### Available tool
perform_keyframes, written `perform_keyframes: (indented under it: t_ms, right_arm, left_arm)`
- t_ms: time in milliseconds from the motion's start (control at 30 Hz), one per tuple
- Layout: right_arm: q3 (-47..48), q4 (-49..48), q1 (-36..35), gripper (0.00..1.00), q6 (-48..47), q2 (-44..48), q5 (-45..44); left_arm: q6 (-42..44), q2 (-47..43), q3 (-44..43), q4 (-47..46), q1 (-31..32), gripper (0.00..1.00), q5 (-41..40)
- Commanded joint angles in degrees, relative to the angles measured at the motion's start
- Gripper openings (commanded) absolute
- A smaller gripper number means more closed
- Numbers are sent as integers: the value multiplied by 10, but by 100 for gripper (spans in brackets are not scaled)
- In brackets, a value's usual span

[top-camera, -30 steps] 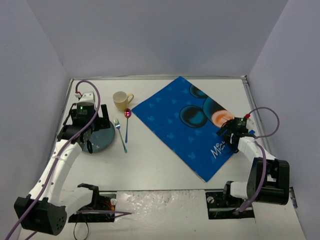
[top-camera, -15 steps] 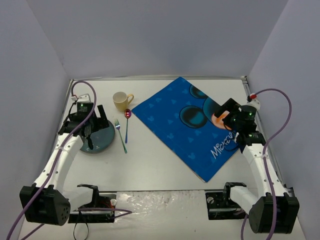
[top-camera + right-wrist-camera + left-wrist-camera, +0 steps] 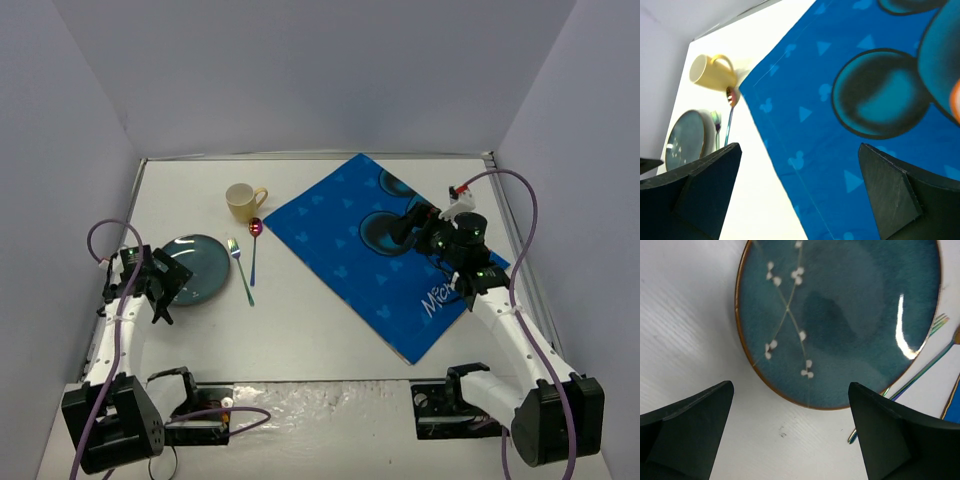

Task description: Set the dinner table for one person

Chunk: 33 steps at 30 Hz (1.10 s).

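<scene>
The white tabletop [image 3: 330, 330] carries everything. The blue Mickey placemat [image 3: 350, 260] lies skewed on it, directly beneath the right fingers [image 3: 895, 195], which stand spread and empty. The teal plate [image 3: 840, 315] sits just ahead of the left fingers [image 3: 690, 420], also spread wide with nothing between them, so that arm is clearly nearer. Beyond the plate lie the yellow cup [image 3: 241, 201], fork [image 3: 240, 268] and spoon [image 3: 254, 245], handles pointing toward the arms' bases

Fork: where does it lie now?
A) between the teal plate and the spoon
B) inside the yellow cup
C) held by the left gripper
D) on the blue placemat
A: the fork lies flat on the dinner table between the teal plate and the spoon.
</scene>
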State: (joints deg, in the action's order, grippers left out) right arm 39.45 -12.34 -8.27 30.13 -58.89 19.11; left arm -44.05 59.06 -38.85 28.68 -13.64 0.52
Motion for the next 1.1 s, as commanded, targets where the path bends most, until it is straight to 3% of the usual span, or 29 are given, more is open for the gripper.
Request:
perform_keyframes:
  t_ms: [0,133,367,667,900,1067]
  right_arm:
    - [-4,-69,-36,100,-38,15,28]
    - [-8,-61,-65,100,-52,23,26]
    - [-18,-59,-93,100,-59,36,30]
    - [-30,-62,-102,99,-59,37,34]
    - [-30,-63,-102,98,-55,24,45]
    - [-30,-66,-102,98,-49,10,58]
  left_arm:
    - [-79,-27,18,-66,-22,97,41]
    - [-116,-36,60,-77,-38,97,43]
    - [-159,-35,163,-228,-44,96,77]
    - [-185,-28,241,-341,-62,84,82]
    - [-200,24,264,-402,-74,61,87]
    - [-215,46,277,-438,-81,28,91]
